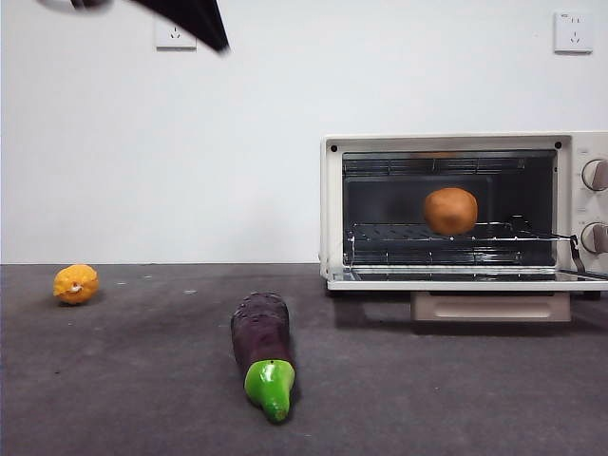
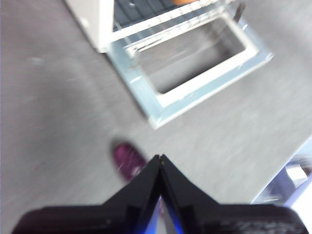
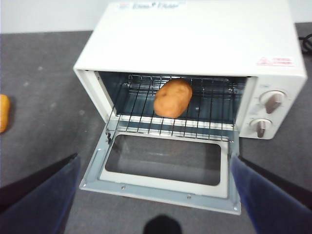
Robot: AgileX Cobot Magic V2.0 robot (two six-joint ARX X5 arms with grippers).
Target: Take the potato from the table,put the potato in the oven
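Broadly, we see the table [image 1: 142, 380] as a wide dark grey field with the oven [image 1: 456, 214] standing on it, door dropped flat and open toward us. Inside, on the wire rack [image 3: 165, 119], lies the potato [image 3: 172, 97], so the placing looks done and we judge the step in hand to be the retreat. To do it well, we would lift both arms straight away from the door, keeping clear of its glass panel and of the rack's front edge, so nothing nudges the load. The right gripper [image 3: 158, 195] hangs above and in front of the open door, its two jaws spread wide and empty. The left gripper [image 2: 161, 161] is clenched, tips touching, holding nothing, over bare table near the eggplant [image 1: 261, 351], with the door's corner beyond it. In the front view only a black arm tip [image 1: 195, 21] shows at the top. The potato's long axis runs slantwise across the rack wires, one end toward the oven's back. A small yellow fruit [image 1: 76, 283] sits well apart.
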